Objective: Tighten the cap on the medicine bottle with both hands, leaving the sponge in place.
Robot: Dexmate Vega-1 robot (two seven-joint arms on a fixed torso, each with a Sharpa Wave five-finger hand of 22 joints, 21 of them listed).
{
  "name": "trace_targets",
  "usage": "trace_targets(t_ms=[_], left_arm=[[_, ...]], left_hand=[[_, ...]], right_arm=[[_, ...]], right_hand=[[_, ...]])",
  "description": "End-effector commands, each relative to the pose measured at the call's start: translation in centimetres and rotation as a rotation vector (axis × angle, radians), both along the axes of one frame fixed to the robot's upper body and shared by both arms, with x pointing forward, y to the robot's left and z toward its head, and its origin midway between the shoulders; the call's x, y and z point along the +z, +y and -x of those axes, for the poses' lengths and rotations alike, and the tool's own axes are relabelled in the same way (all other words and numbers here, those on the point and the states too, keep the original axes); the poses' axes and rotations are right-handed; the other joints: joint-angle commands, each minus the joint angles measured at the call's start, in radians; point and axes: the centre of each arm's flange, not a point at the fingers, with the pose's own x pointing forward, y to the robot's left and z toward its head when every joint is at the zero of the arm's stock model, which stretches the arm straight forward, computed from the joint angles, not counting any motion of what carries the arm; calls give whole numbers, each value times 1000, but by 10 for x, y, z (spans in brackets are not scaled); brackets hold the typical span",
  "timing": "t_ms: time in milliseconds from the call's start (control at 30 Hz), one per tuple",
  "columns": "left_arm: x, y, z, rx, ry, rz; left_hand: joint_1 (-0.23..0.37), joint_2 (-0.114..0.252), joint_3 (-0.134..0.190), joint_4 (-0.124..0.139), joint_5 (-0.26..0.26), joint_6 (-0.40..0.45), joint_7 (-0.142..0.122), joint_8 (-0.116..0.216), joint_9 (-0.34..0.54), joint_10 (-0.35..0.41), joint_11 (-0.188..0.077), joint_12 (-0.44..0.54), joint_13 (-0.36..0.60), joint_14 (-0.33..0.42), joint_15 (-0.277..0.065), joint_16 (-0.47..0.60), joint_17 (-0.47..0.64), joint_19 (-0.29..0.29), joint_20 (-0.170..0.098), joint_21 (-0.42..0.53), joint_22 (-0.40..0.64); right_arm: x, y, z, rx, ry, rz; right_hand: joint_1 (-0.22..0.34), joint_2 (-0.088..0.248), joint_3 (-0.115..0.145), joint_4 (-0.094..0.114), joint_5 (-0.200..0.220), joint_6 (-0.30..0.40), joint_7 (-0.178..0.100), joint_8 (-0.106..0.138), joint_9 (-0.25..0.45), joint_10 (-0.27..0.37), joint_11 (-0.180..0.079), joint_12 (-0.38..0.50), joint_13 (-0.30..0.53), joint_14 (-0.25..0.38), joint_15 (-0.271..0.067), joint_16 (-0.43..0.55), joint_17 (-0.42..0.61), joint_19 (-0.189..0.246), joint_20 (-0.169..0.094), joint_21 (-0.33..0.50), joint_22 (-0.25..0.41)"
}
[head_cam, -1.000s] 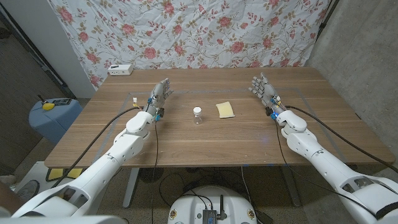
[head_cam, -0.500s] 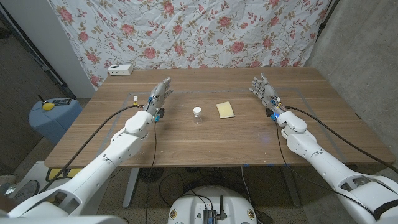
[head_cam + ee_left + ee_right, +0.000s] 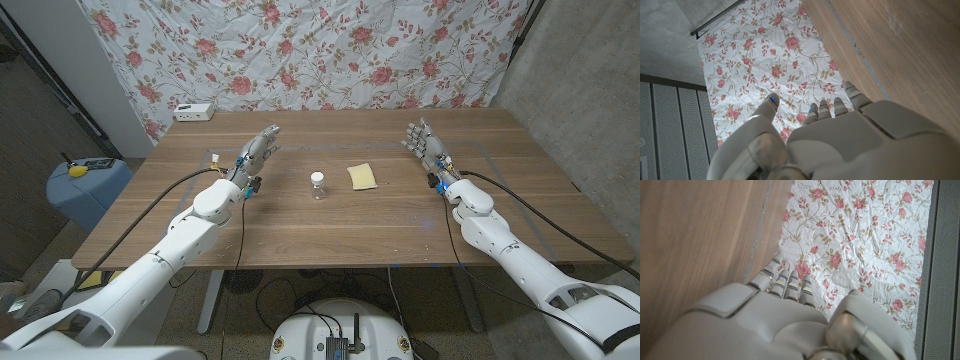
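Observation:
A small clear medicine bottle with a white cap stands upright near the middle of the wooden table. Just to its right lies a flat yellow sponge. My left hand is raised over the table left of the bottle, fingers apart, holding nothing. My right hand is at the right, well past the sponge, fingers up and apart, also empty. The left wrist view shows my left hand from behind; the right wrist view shows my right hand the same way.
A white box sits at the table's far left corner. A floral cloth hangs behind the table. A blue bin stands on the floor at the left. Grey tape lines mark the tabletop.
My left arm has shifted slightly left and its hand has lifted a little. The right arm, bottle and sponge have not moved.

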Motion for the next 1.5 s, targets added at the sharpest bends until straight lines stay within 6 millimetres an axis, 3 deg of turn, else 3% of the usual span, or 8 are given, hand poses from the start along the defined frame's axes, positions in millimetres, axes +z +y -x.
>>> trace_targets(t_ms=[33,200,367,533,967,1067,1200,1500], left_arm=[[0,9,9,-43,-9,-51],[1,12,10,-53,-6,-84],[1,13,9,-67,2,-119],[2,13,8,-75,11,-153],[-3,7,6,-137,30,-196],[-5,4,6,-147,31,-205],[-9,0,7,-141,33,-228],[-16,-8,6,-156,40,-273]], left_hand=[[49,-11,3,-49,-1,4,-19,11,3,15,-22,8,1,33,-23,14,3,1,12,-3,4],[75,-23,1,-75,1,6,-38,13,3,24,-34,10,1,39,-30,11,3,-8,34,-8,4],[131,-69,-13,-108,6,19,-87,18,3,54,-66,17,2,51,-58,10,4,-9,22,-8,5],[156,-93,-21,-112,11,30,-89,21,3,62,-77,17,2,60,-71,11,4,-12,19,-9,5],[250,-144,-32,-113,31,23,-99,14,3,69,-95,11,2,68,-95,8,4,-78,61,-18,5],[324,-174,-42,-111,45,-50,-149,0,4,71,-98,8,3,71,-96,7,4,-84,65,-12,6],[369,-186,-47,-110,52,-77,-169,2,4,75,-96,8,3,73,-100,6,4,-118,70,-20,5],[484,-217,-86,-105,77,-207,-131,-7,5,63,-57,2,3,57,-73,6,4,-171,101,-11,6]], right_arm=[[0,1,6,-22,-8,0],[0,3,9,-31,-13,-3],[0,5,12,-41,-18,-6],[1,8,15,-50,-25,-6],[-1,11,21,-75,-38,-22],[-1,12,23,-80,-39,-22],[0,12,24,-84,-41,-22],[4,9,28,-101,-49,-23]], right_hand=[[-5,1,3,1,6,2,4,7,3,8,0,4,3,7,-6,7,0,7,-51,-3,4],[-5,2,5,0,7,2,3,7,3,10,2,5,3,9,-4,8,-3,9,-50,-5,4],[-5,2,7,-2,8,3,4,8,3,13,3,5,3,10,-4,8,-6,10,-50,-8,4],[-6,3,9,-3,8,4,4,8,3,15,0,5,3,11,-3,9,-8,11,-48,-10,4],[-8,1,12,-4,10,6,6,9,3,18,2,5,3,12,-1,9,-13,15,-47,-14,4],[-8,1,13,-5,10,7,7,9,3,18,-1,5,3,13,-1,9,-14,14,-47,-15,4],[-9,1,14,-5,10,7,6,9,3,19,1,5,3,13,-2,9,-16,16,-47,-16,4],[-11,1,16,-6,11,12,8,11,3,21,4,5,3,13,-2,9,-19,17,-47,-19,5]])
